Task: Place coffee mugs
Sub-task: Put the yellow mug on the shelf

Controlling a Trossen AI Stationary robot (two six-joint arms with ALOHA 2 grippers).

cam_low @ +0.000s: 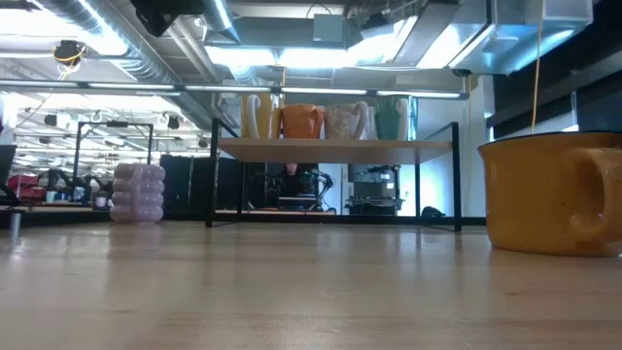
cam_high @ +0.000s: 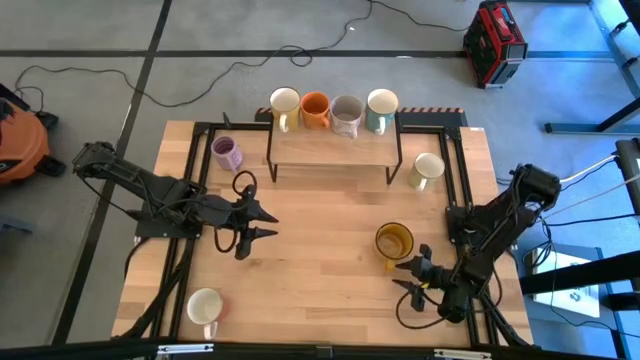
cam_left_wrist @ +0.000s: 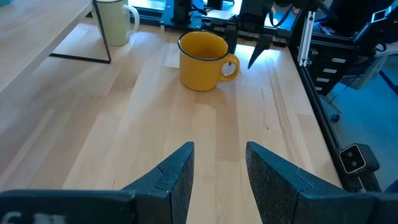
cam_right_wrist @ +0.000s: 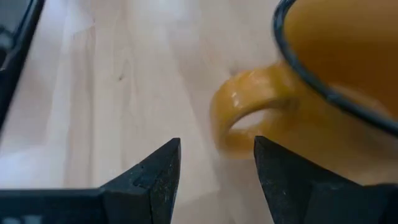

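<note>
One glossy amber mug (cam_high: 394, 241) stands upright, handle toward the right gripper (cam_high: 411, 276), fingers spread; left gripper (cam_high: 257, 222) fingers spread.

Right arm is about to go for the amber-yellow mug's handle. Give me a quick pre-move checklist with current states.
1. Right gripper open: ok, a clear gap shows between its fingers.
2. Lined up with the handle of the amber-yellow mug: ok, in the right wrist view the handle loop sits just ahead of the gap.
3. Mug upright on the table: ok, it stands flat in the low view.
4. Mug empty: ok, nothing shows inside it in the left wrist view.
5. Left gripper out of the way: ok, open near the table's middle, well apart from the mug.
6. Free spot on the shelf: cannot tell; four mugs line its back edge.
</note>
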